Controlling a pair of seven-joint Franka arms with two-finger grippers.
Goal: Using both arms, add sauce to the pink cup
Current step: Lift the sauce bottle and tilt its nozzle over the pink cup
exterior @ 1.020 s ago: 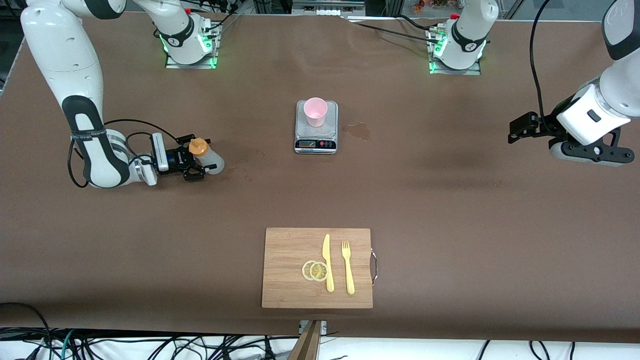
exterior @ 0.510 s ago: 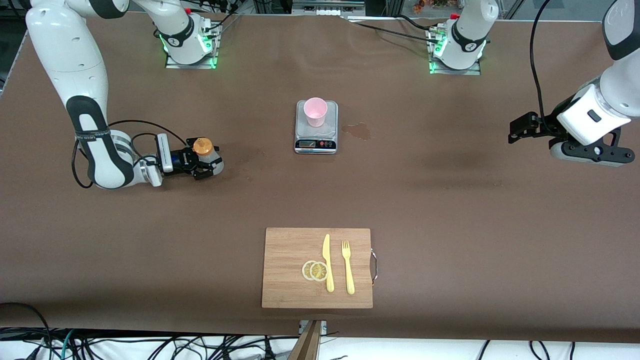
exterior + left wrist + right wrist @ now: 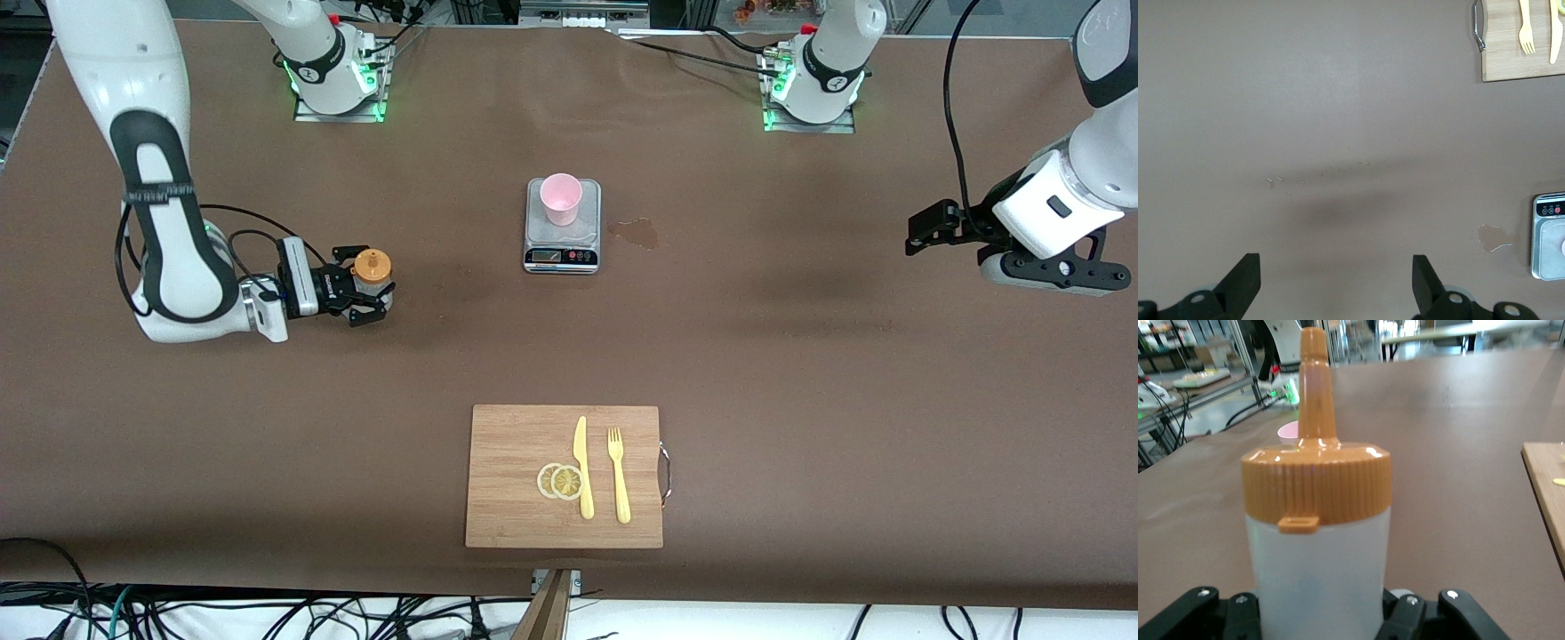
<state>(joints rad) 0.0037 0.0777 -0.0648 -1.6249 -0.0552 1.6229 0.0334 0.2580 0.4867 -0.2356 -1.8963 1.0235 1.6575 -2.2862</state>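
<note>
right gripper (image 3: 363, 292) clamped on sauce (image 3: 372, 269), upright at right arm's end | left gripper (image 3: 1335, 283) waits over bare table, we see fingers apart | pink cup (image 3: 561, 198) on scale (image 3: 562, 242)

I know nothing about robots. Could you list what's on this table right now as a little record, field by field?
Right claw: shut on the translucent whitish plastic squeeze bottle with an orange nozzle cap, held upright toward the right arm's end of the table
Left claw: open, empty, waiting over bare table
Pale pink plastic cup: upright on a small silver kitchen scale
Wet stain: beside the scale
Wooden cutting board: nearer the front camera; holds a yellow plastic knife, yellow plastic fork, two lemon slices
</note>
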